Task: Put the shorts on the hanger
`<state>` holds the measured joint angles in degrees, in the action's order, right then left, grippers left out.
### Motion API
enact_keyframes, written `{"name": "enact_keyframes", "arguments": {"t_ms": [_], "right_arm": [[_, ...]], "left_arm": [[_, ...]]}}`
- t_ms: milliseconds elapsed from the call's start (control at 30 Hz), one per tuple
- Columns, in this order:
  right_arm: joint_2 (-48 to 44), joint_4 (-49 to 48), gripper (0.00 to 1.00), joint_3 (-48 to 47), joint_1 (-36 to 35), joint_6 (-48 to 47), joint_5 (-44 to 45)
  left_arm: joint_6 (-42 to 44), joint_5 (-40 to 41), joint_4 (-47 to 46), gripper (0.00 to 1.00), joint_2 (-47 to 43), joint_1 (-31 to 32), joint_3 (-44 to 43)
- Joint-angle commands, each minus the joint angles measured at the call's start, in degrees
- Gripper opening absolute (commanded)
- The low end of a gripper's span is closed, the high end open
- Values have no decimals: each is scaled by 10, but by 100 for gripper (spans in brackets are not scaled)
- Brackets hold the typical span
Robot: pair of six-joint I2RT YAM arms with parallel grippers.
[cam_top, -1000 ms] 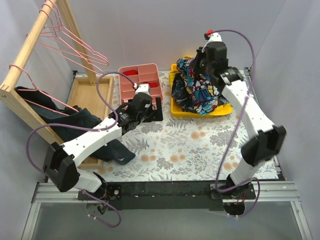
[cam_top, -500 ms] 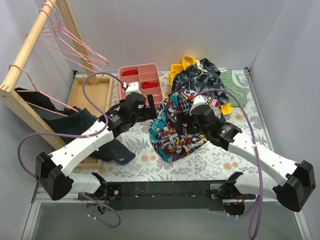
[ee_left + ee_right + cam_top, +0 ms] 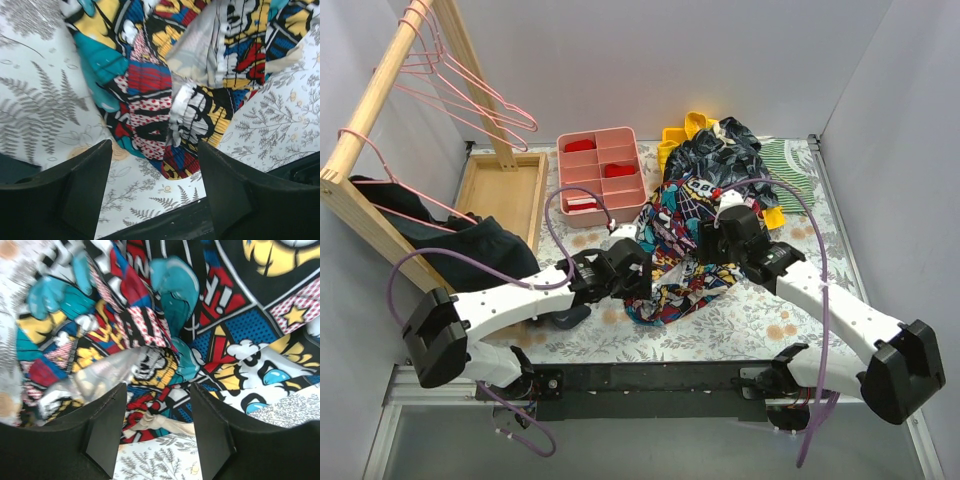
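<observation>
**Top view**
- Shorts (image 3: 682,262): comic print, crumpled in a heap on the flowered table (image 3: 740,330), mid-table, well apart from the rail.
- Left gripper (image 3: 638,275): low at the heap's left edge.
- Right gripper (image 3: 718,238): low over the heap's right side.
- Hangers (image 3: 485,80): pink wire, hooked on the wooden rail (image 3: 380,90) at far left. None carries the shorts.
- Dark garment (image 3: 470,242): draped beneath the rail.
- Pink tray (image 3: 602,172): compartmented, behind the heap.
- Wooden tray (image 3: 505,190): left of the pink tray.
- Navy leafy garment (image 3: 720,150): lies over the yellow bin (image 3: 682,130) at the back.

**Left wrist view**
- Left gripper (image 3: 154,147): fingers (image 3: 82,192) spread wide, nothing between them. The crumpled edge of the shorts (image 3: 165,100) lies just beyond the tips, on the table (image 3: 270,120).

**Right wrist view**
- Right gripper (image 3: 159,390): fingers (image 3: 107,427) spread apart. Bunched folds of the shorts (image 3: 210,310) fill the view, with one pale fold lying in the gap. Whether the pads touch the cloth cannot be told.
</observation>
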<state>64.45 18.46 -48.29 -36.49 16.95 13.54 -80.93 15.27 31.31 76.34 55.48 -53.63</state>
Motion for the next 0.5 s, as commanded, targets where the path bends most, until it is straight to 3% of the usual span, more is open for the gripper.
{"name": "enact_keyframes", "arguments": {"t_ms": [0, 267, 467], "right_arm": [[22, -78, 61, 36, 42, -29, -68], [93, -120, 58, 25, 43, -93, -148], [136, -105, 56, 13, 34, -99, -49]], "left_arm": [[-54, 33, 10, 67, 14, 24, 10], [-118, 33, -19, 63, 26, 43, 51], [-146, 17, -59, 62, 22, 45, 86]]}}
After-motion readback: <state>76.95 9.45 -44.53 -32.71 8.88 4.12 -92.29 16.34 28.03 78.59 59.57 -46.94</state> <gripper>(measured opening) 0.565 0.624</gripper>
